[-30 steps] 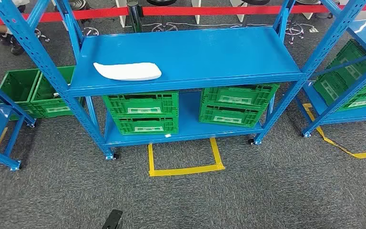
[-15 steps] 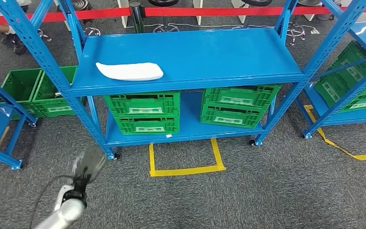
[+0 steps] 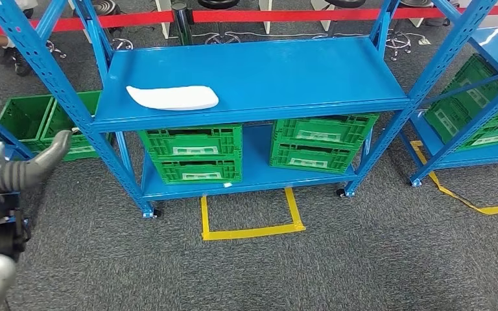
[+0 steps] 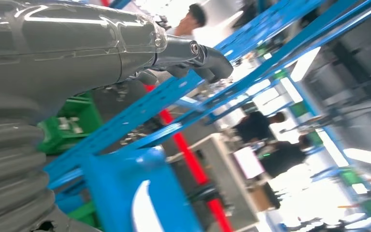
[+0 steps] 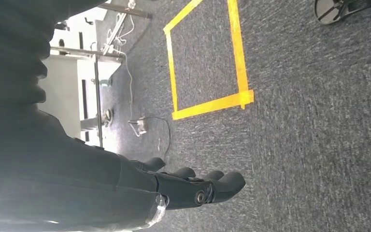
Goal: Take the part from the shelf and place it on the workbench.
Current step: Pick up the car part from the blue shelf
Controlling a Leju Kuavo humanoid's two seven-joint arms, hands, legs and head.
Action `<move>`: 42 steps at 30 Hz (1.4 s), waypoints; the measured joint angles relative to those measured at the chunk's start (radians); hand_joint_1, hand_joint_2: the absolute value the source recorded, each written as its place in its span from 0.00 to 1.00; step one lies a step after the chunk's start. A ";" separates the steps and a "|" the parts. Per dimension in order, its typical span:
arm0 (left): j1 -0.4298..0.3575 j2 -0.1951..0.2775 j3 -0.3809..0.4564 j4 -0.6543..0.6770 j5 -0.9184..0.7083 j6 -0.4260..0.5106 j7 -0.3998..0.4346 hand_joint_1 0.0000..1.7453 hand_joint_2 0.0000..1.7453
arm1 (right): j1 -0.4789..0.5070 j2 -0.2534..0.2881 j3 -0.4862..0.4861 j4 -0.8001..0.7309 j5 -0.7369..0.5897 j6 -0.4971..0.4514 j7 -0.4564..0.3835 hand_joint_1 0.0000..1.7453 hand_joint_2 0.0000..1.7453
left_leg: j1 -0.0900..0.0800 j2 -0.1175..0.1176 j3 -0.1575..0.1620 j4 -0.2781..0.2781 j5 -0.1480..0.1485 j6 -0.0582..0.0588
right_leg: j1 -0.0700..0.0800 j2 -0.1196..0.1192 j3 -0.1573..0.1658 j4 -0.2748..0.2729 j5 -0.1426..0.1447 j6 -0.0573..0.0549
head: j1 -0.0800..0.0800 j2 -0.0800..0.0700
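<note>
White part [image 3: 172,97] lying on blue shelf [image 3: 311,71], untouched; left hand [image 3: 29,170] hovering beside shelf, empty, fingers spread; right hand [image 5: 193,186] hanging empty over carpet, fingers apart

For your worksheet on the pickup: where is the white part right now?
In the head view the white part lies flat on the left of the blue shelf's upper deck, above a green crate.

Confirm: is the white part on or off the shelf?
On. The white part lies flat on the blue shelf; the left hand is apart from it.
</note>
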 joint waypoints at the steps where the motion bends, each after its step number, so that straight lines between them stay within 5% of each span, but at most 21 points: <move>1: 0.001 0.004 0.008 -0.027 0.000 0.000 0.001 0.00 1.00 | 0.000 0.000 -0.003 0.000 0.000 0.000 0.000 0.00 1.00 | 0.000 0.001 0.000 0.000 0.000 0.000 | 0.000 0.000 0.000 0.000 0.000 0.000 | 0.000 0.000; 13: -0.028 0.017 0.008 -0.246 -0.223 -0.118 0.033 0.00 1.00 | -0.003 0.003 -0.026 0.000 -0.019 0.001 0.029 0.00 1.00 | 0.000 -0.002 0.001 0.000 0.000 0.001 | 0.000 0.001 -0.001 0.000 0.000 0.000 | 0.000 0.000; 22: -0.061 -0.061 -0.162 -0.287 -0.342 -0.149 0.014 0.00 1.00 | -0.010 0.005 -0.068 0.000 -0.046 0.009 0.033 0.00 1.00 | 0.000 -0.016 0.000 0.000 -0.001 0.001 | 0.000 -0.003 -0.002 -0.001 0.000 0.001 | 0.000 0.000; 26: -0.080 -0.080 -0.222 -0.288 -0.315 -0.171 0.013 0.00 0.00 | -0.013 0.004 -0.080 0.000 -0.035 0.011 -0.025 0.00 1.00 | 0.000 -0.021 0.000 0.000 -0.001 0.001 | 0.000 -0.006 -0.001 -0.001 -0.001 0.001 | 0.000 0.000; 42: -0.049 -0.036 -0.261 -0.338 -0.199 -0.173 0.043 0.00 0.00 | -0.014 0.042 -0.083 0.002 0.024 -0.008 -0.014 0.00 1.00 | 0.000 -0.008 0.000 0.000 -0.001 0.001 | 0.000 -0.005 0.002 -0.001 -0.003 0.001 | 0.000 0.000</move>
